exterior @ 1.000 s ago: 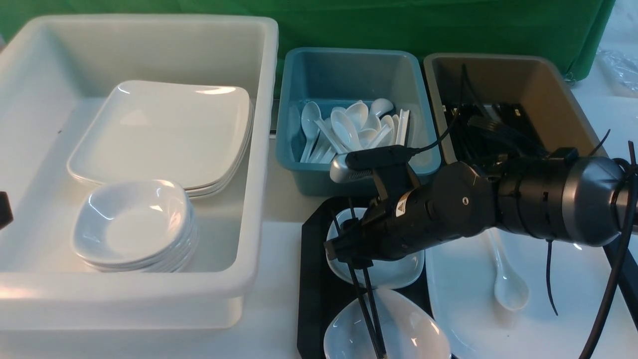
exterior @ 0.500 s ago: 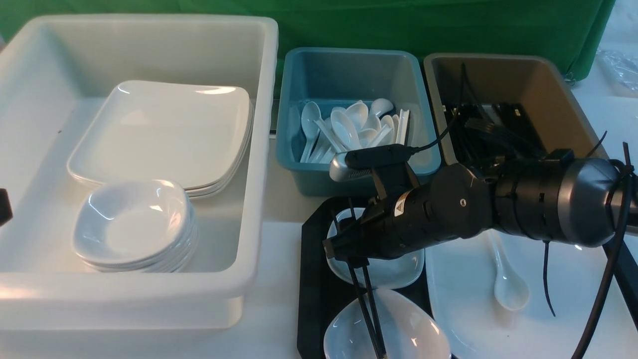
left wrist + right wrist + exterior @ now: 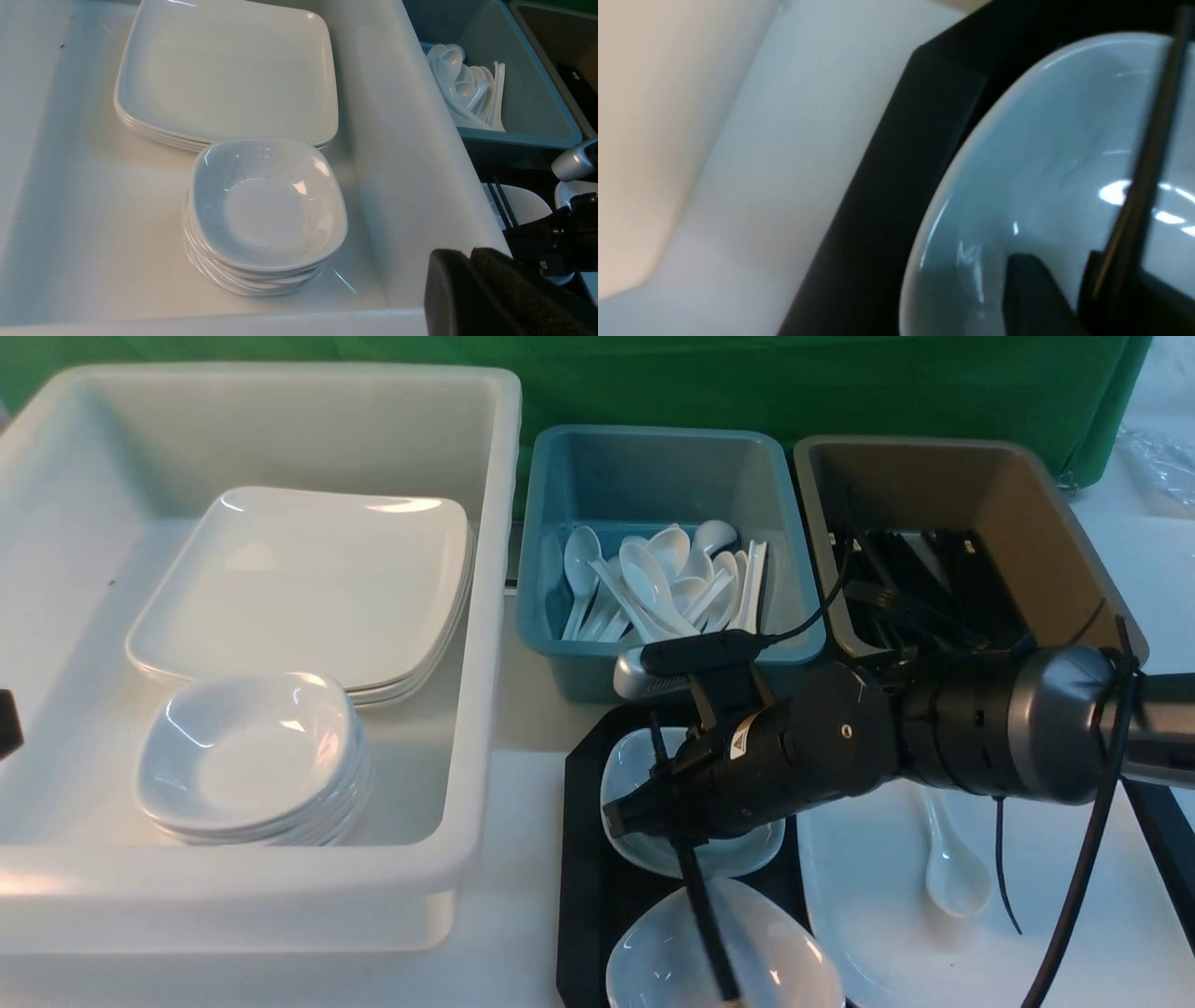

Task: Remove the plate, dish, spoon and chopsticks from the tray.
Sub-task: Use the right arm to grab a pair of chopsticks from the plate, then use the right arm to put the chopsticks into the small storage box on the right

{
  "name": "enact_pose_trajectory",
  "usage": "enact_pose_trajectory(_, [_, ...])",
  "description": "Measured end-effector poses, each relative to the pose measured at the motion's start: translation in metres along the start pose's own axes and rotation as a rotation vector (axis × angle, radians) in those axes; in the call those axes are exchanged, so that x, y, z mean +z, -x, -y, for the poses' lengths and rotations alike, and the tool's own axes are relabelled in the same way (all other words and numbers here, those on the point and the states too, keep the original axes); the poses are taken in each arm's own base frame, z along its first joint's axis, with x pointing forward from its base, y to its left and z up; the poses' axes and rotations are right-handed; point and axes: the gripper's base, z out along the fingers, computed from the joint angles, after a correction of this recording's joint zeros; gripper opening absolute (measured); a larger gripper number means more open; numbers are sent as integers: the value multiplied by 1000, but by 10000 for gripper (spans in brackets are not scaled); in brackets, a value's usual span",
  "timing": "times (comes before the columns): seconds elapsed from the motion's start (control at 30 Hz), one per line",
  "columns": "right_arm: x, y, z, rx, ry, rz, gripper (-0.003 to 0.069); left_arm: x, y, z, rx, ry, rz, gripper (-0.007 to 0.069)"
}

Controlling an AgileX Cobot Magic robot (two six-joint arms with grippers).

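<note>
The black tray [image 3: 583, 877] holds two small white dishes, a far one [image 3: 738, 845] and a near one [image 3: 775, 961]. The chopsticks [image 3: 707, 924] lie together across both dishes. My right gripper [image 3: 639, 821] sits low over the far dish, shut on the chopsticks. Up close, the right gripper [image 3: 1059, 261] has the blurred chopsticks [image 3: 1153, 140] running along one finger above a dish [image 3: 1041, 140]. The large white plate [image 3: 878, 915] lies on the right of the tray with the spoon [image 3: 954, 873] on it. My left gripper [image 3: 469, 254] hangs shut and empty beside the white bin.
A big white bin [image 3: 485, 616] on the left holds stacked plates [image 3: 299, 579] and stacked bowls [image 3: 247, 756]. Behind the tray stand a teal bin [image 3: 653, 467] of spoons and a brown bin [image 3: 934, 476] of black chopsticks.
The right gripper has closed, drawing the two spread chopsticks together into one line, and has dropped slightly. The far dish shifted a little. The left arm has not moved.
</note>
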Motion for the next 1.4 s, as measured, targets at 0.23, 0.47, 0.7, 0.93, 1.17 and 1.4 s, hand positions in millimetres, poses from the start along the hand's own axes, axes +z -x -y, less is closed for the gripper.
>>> enact_pose_trajectory(0.23, [-13, 3, -3, -11, 10, 7, 52, 0, 0, 0, 18, 0, 0, 17])
enact_pose_trajectory(0.47, [-47, 10, -9, -49, 34, 30, 52, 0, 1, 0, 17, -1, 16, 17])
enact_pose_trajectory(0.7, [-100, 29, 2, -40, 36, 142, 52, 0, 3, 0, 16, -2, 28, 17])
enact_pose_trajectory(0.93, [-147, 88, 75, 90, -84, 360, 52, 5, 11, 6, 68, -61, 94, 17])
enact_pose_trajectory(1.17, [-158, 126, 140, 176, -187, 458, 52, 55, 38, 27, 116, -318, 82, 12])
enact_pose_trajectory(1.4, [-140, 142, 188, 226, -257, 511, 52, 133, 60, 76, 258, -483, -65, 2])
